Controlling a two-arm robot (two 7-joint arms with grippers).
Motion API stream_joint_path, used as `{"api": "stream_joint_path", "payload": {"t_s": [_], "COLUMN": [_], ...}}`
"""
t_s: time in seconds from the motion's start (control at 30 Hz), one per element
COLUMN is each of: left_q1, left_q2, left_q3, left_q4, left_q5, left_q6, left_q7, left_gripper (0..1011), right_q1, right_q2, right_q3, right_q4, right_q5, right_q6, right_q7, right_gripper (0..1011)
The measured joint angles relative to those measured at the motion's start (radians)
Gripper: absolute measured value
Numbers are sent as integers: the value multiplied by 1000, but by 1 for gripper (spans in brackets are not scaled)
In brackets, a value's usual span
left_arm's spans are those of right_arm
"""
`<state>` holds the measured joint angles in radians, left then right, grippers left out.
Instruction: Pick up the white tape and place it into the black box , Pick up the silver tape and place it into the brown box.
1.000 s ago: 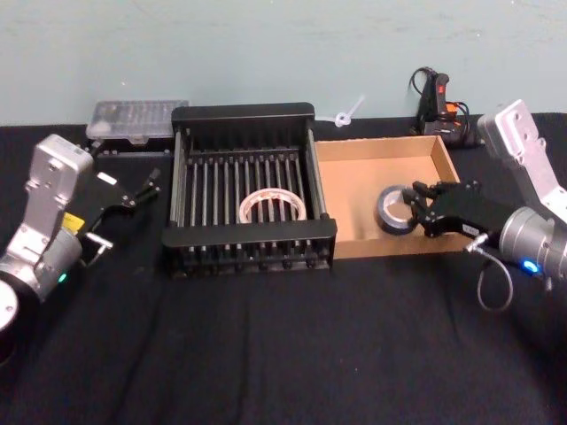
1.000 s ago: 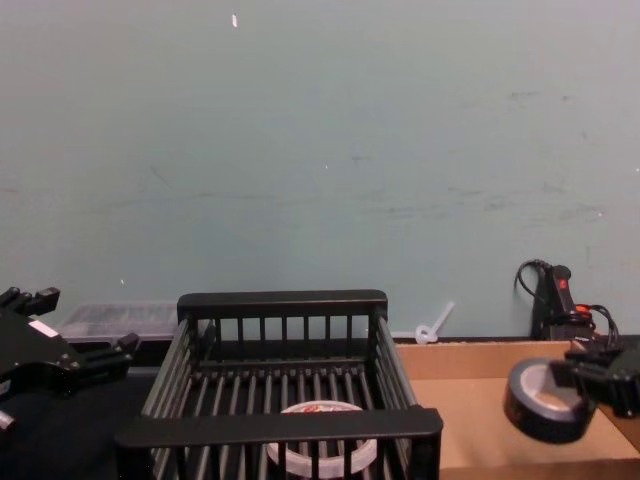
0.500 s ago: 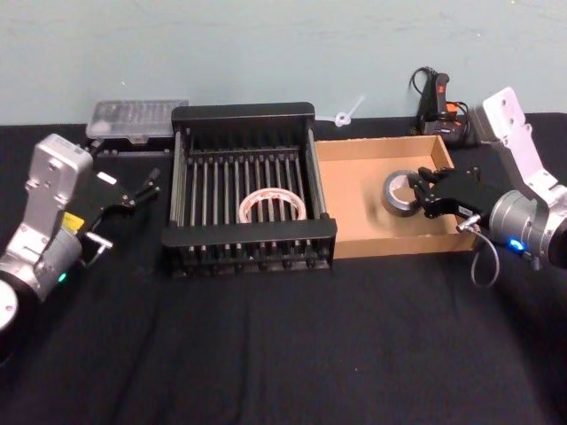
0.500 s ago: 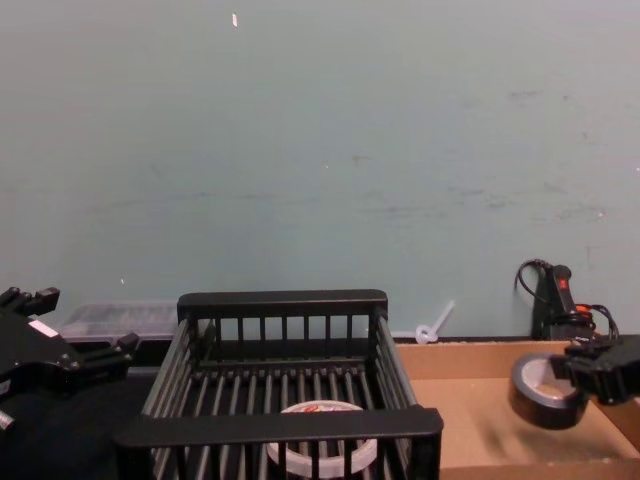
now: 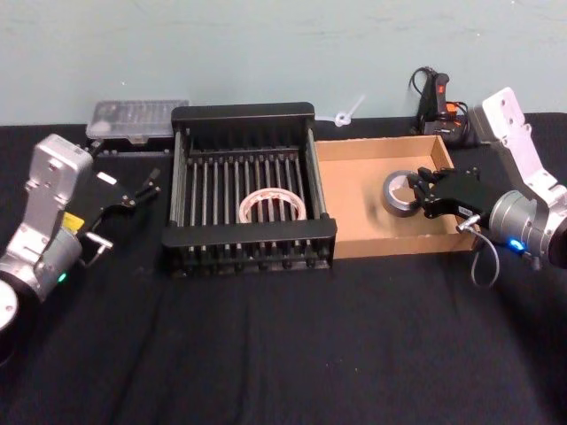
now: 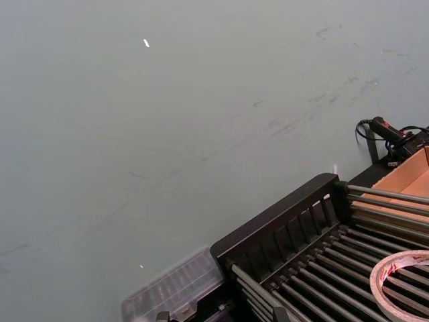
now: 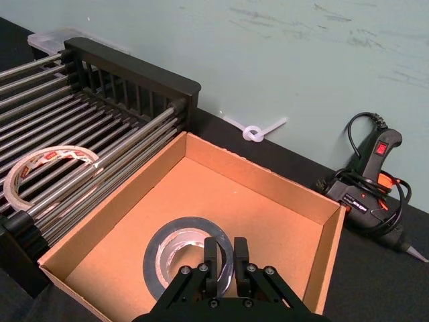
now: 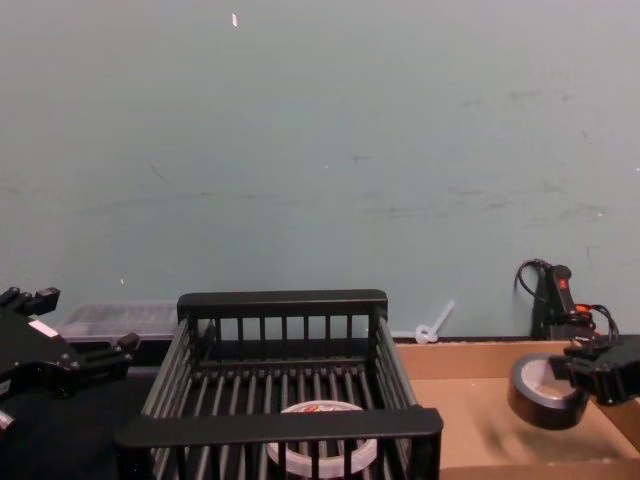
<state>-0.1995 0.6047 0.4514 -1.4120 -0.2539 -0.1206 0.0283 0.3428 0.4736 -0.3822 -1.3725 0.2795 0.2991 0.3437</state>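
Two boxes, white tape in black box, right tool gripping silver tape over brown box.

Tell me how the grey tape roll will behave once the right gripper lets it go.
The silver tape hangs tilted in the right gripper over the brown box, so it may wobble before settling flat. Thick and rigid-looking, it should keep shape. The box walls would likely stop any roll.
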Motion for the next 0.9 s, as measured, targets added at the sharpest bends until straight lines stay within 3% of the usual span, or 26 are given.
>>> {"api": "stream_joint_path", "payload": {"t_s": [0.17,0.9], "left_q1": [0,0], "left_q2": [0,0], "left_q3": [0,0], "left_q4": [0,0], "left_q5": [0,0], "left_q6": [0,0], "left_q7": [0,0], "left_gripper": [1001,1001], "right_q1": [-1,-2], "right_q2": [1,2], "right_q3": [0,0], "right_q4": [-1,-4], "right_q5": [1,3], "right_q6": [0,1], "right_q7": [0,0], "right_gripper": [204,898]}}
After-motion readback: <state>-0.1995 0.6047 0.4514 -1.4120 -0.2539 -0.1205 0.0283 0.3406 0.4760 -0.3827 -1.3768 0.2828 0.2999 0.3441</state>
